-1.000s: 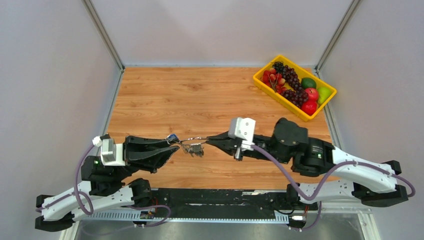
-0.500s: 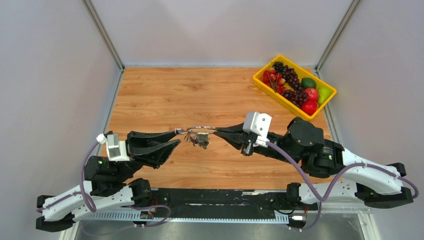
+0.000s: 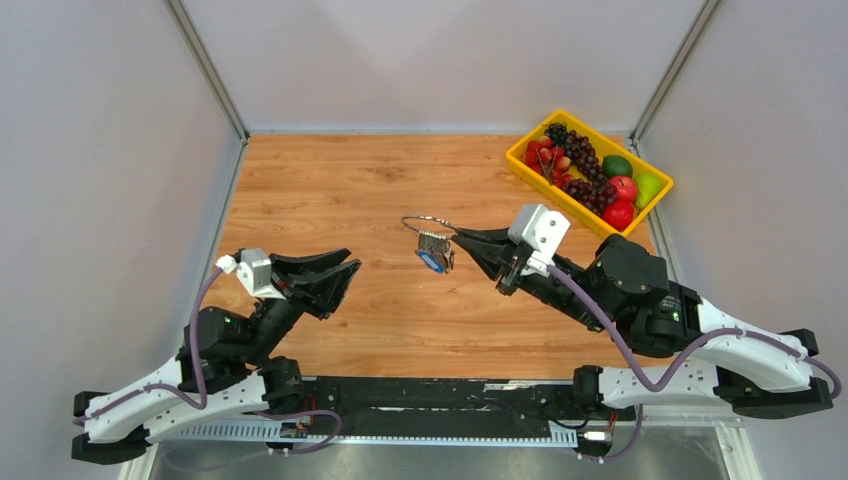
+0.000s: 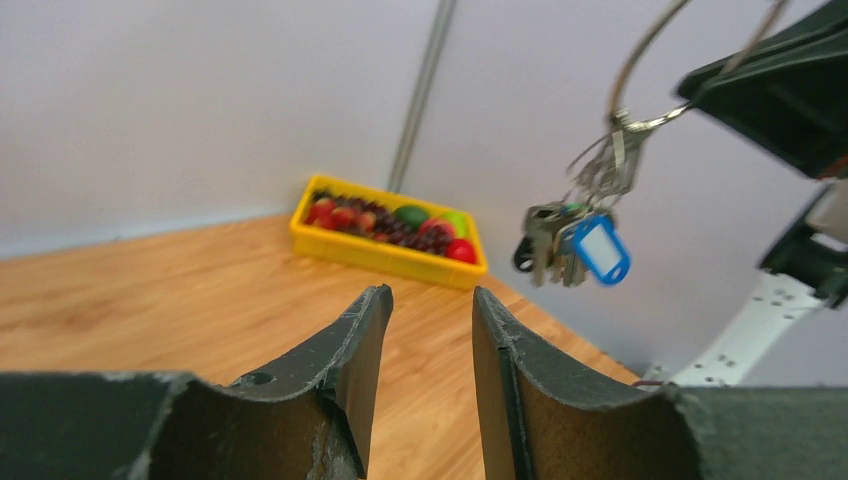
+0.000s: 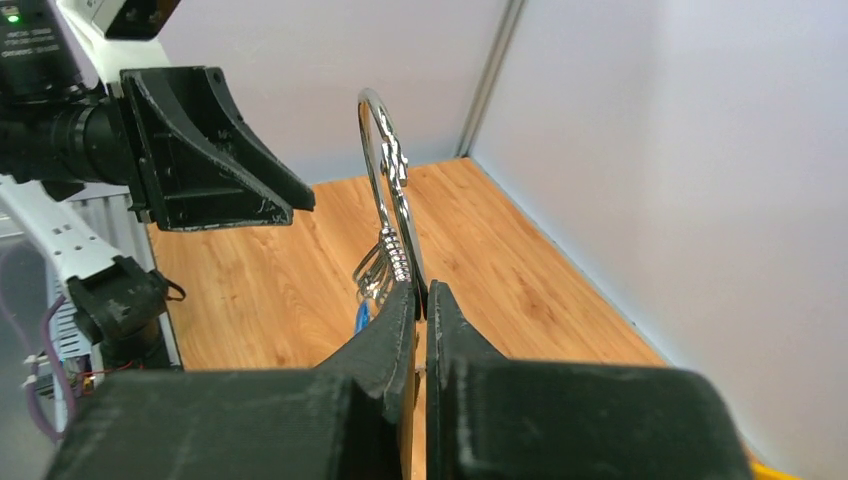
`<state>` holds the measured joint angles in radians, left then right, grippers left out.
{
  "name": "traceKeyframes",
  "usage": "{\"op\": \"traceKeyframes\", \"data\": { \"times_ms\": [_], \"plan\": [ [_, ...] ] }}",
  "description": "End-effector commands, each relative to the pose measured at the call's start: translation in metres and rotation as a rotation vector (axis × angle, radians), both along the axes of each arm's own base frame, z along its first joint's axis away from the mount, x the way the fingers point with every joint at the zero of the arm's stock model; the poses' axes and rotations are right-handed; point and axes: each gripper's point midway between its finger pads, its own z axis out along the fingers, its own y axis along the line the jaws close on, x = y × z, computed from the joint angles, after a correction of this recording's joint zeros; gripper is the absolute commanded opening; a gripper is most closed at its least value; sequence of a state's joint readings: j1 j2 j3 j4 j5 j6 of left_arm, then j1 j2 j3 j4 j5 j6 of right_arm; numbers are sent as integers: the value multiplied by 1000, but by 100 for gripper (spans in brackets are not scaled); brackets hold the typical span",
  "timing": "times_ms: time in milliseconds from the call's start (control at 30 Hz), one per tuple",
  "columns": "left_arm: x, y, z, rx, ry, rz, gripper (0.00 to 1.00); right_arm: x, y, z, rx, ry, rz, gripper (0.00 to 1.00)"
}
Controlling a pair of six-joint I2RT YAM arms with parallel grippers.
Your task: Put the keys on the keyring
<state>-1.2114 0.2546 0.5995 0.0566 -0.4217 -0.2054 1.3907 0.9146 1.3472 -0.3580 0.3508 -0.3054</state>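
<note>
My right gripper [image 3: 462, 238] is shut on the keyring [image 3: 424, 221], a thin silver wire loop held in the air above the table's middle. The keys [image 3: 433, 254] hang from it in a bunch, with a blue tag lowest. In the right wrist view the keyring [image 5: 384, 190] stands upright from my closed fingertips [image 5: 420, 296]. In the left wrist view the keys [image 4: 570, 240] dangle at upper right with the blue tag [image 4: 600, 250]. My left gripper [image 3: 345, 268] is open and empty, well left of the keys; its jaws [image 4: 430, 300] stand apart.
A yellow tray [image 3: 532, 168] of fruit stands at the back right corner, also in the left wrist view [image 4: 385, 258]. Grey walls and metal posts enclose the wooden table [image 3: 330, 190].
My left gripper has let go of the keyring and moved down. My right gripper has carried the keyring and keys up and to the right.
</note>
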Motion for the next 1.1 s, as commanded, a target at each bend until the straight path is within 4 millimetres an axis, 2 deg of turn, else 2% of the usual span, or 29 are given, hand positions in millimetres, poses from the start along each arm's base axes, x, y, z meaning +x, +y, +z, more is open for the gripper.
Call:
{"op": "traceKeyframes", "data": {
  "times_ms": [0,133,300,400,600,833,1000,1067],
  "plan": [
    [24,22,-20,34,144,178,47,17,-19,21,77,-11,-123,0],
    [27,27,-23,22,166,207,51,28,-19,7,53,10,-168,0],
    [28,21,-29,49,184,204,52,52,-12,-19,25,80,-182,0],
    [29,14,-33,75,193,192,54,77,-12,-40,6,147,-187,0],
    [32,2,-43,138,210,190,60,108,-7,-87,-23,300,-178,0],
    [38,-4,-52,184,219,215,67,126,3,-139,0,476,-161,0],
    [43,-7,-63,238,227,243,72,136,12,-165,42,589,-159,0],
    [44,-8,-66,257,230,254,78,139,16,-176,52,631,-159,0]
  ]
}}
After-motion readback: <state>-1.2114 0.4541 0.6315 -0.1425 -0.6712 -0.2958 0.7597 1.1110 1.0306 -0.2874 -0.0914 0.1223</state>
